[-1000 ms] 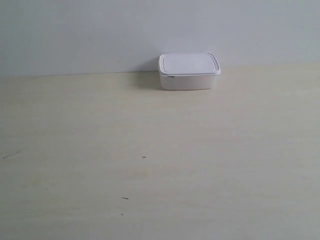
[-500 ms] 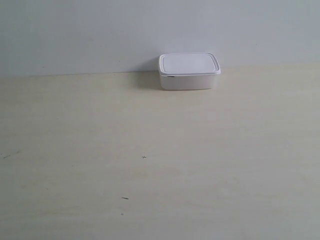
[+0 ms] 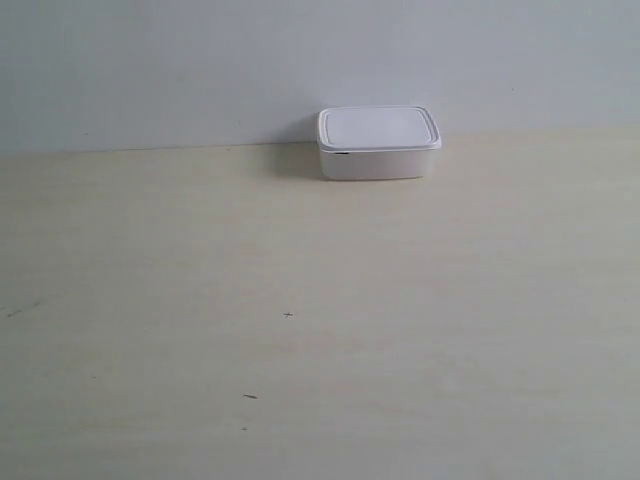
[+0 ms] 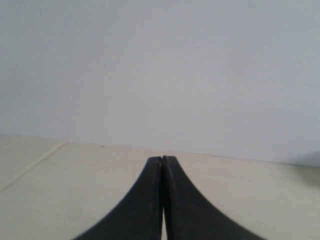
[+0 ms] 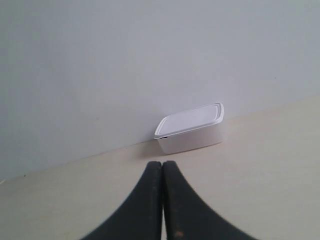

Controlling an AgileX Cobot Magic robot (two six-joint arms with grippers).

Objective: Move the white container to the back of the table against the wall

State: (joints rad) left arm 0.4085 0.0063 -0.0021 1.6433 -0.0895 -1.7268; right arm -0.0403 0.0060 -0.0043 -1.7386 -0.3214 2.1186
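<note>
At the back of the table (image 3: 400, 350), one white container (image 3: 378, 142) sat with its rear side against the wall (image 3: 200, 60), its single flat lid on top. A few tiny dark specks (image 3: 288, 315) marked the bare wood nearer the camera. Two grippers showed, one per wrist view: the left gripper (image 4: 163, 159) and the right gripper (image 5: 162, 163) each had two black fingers pressed together, holding nothing. The right one pointed toward the container, well apart from it.
</note>
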